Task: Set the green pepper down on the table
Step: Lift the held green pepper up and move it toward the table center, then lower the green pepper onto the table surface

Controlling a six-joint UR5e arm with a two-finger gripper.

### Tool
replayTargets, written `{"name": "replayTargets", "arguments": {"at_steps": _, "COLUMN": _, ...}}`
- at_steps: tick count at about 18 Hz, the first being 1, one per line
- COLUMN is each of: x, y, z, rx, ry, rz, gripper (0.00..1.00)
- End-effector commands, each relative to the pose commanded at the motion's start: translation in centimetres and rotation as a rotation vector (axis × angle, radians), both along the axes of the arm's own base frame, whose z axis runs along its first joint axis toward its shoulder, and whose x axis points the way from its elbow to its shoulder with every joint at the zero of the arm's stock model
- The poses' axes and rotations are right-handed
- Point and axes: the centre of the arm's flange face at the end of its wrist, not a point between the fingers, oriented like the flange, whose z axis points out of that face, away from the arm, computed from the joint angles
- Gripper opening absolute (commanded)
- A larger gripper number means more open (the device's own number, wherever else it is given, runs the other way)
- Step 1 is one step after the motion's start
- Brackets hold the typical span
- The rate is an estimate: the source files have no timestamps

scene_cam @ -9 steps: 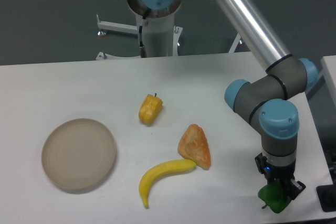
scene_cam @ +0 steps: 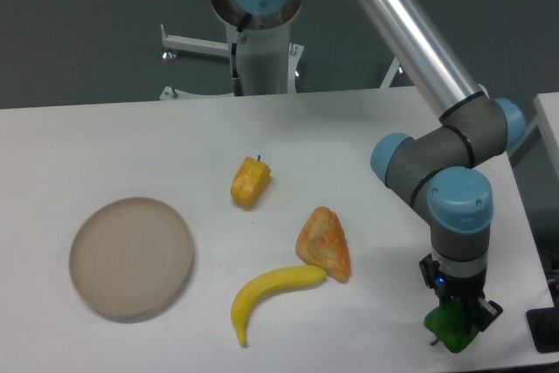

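Gripper (scene_cam: 455, 325) jaws clamped on green pepper (scene_cam: 449, 331), low at counter's (scene_cam: 131, 141) near-right edge. Round beige plate (scene_cam: 131, 256) far left holds nothing.

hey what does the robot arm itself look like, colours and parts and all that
The arm has a shiny silver metal tube link, dark grey rounded joint housings and light blue caps on the joints. A black cable runs down the pale grey base column. The small black two-finger gripper sits under the wrist, showing a tiny blue light; its fingers are mostly hidden.

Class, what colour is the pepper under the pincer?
Green pepper, seen in the fixed camera view.
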Motion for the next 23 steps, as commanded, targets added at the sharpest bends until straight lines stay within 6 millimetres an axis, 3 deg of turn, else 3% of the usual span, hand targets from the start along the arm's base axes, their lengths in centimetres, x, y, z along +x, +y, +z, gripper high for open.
{"name": "replayTargets", "arguments": {"at_steps": 7, "x": 2.8, "y": -4.2, "z": 1.6, "rx": -0.034, "ry": -0.053, "rz": 0.002, "gripper": 0.12}}
{"name": "replayTargets", "arguments": {"at_steps": 14, "x": 4.1, "y": -12.8, "z": 2.9, "rx": -0.033, "ry": -0.15, "rz": -0.018, "gripper": 0.12}}
{"name": "replayTargets", "arguments": {"at_steps": 20, "x": 3.4, "y": -20.5, "z": 0.8, "rx": -0.046, "ry": -0.242, "rz": -0.018, "gripper": 0.12}}
{"name": "replayTargets", "arguments": {"at_steps": 23, "x": 3.4, "y": -22.7, "z": -1.2, "rx": -0.053, "ry": -0.292, "rz": 0.009, "gripper": 0.12}}
